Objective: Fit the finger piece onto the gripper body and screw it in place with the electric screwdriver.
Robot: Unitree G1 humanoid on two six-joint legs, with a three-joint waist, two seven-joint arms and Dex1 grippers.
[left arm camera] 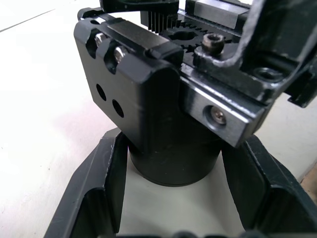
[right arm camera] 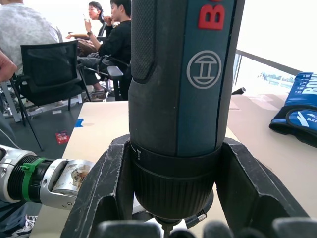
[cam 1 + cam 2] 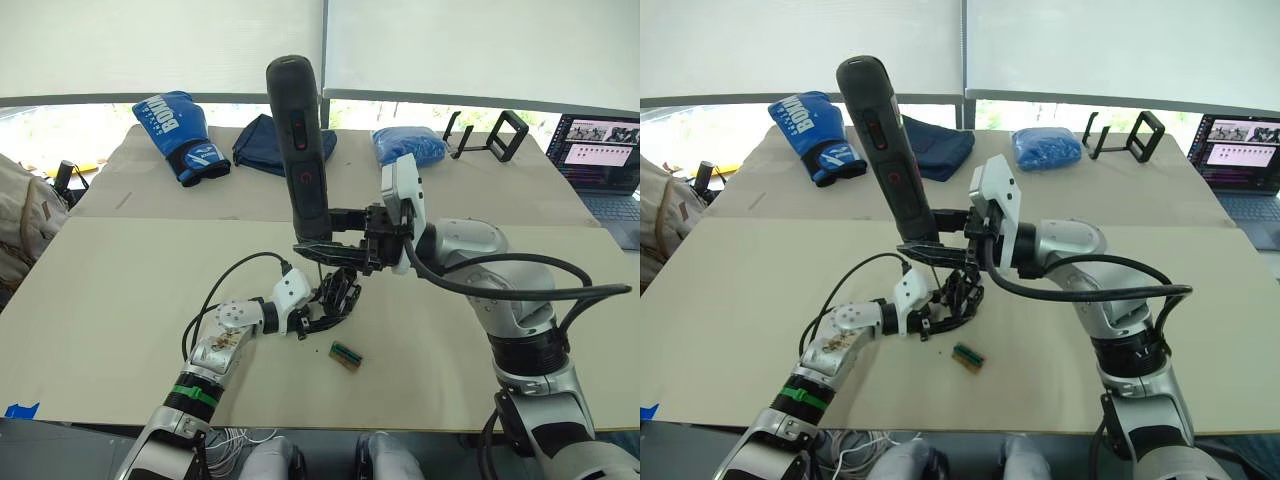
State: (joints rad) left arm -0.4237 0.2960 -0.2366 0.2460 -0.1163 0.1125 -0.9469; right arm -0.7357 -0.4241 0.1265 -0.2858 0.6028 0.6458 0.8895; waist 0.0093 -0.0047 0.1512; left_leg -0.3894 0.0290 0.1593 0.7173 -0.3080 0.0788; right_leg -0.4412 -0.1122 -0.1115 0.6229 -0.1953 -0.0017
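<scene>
On the table (image 3: 120, 300), body (image 3: 338, 294) is clamped by left pincer (image 3: 318, 312); at its 12 o'clock, screwdriver (image 3: 300, 140) is gripped upright by right pincer (image 3: 330, 232).

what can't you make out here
- Screwdriver bit tip: head views, hidden among the gripper body linkage; right wrist view, cut off by the bottom edge.
- Finger piece: not told apart from the dark body.
- Small green-brown block: too small to identify.
- Laptop: cut off by the right edge.

screwdriver bit (image 3: 318, 268) tip hidden among gripper body (image 3: 340, 292) linkage
</scene>
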